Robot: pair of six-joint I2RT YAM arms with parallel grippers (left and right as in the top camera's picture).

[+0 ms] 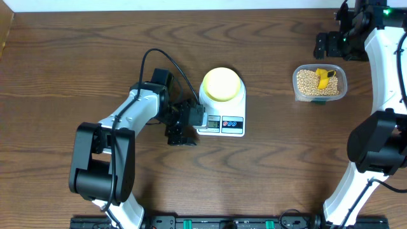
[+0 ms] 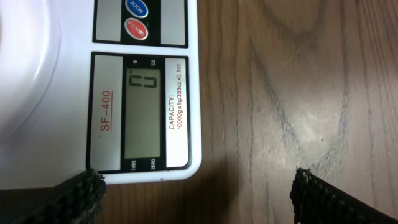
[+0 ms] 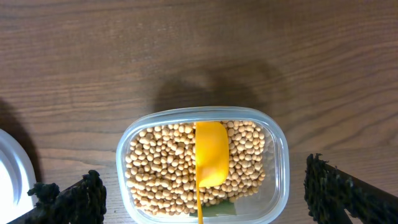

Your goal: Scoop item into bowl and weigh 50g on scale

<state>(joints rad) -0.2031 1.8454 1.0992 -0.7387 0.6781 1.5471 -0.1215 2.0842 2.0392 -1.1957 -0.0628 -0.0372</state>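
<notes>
The white scale stands mid-table with the pale yellow-green bowl on its platform. Its display reads zero. My left gripper hovers at the scale's front-left corner. It is open, and only bare wood and the scale's corner lie between its fingers. The tan beans fill a clear tub at the right, with a yellow scoop lying on them. My right gripper hangs open above the tub's far side, its fingers wide of the tub walls and holding nothing.
A black cable loops from the left arm toward the scale. A white rounded edge shows at the left border of the right wrist view. Brown wooden tabletop surrounds everything.
</notes>
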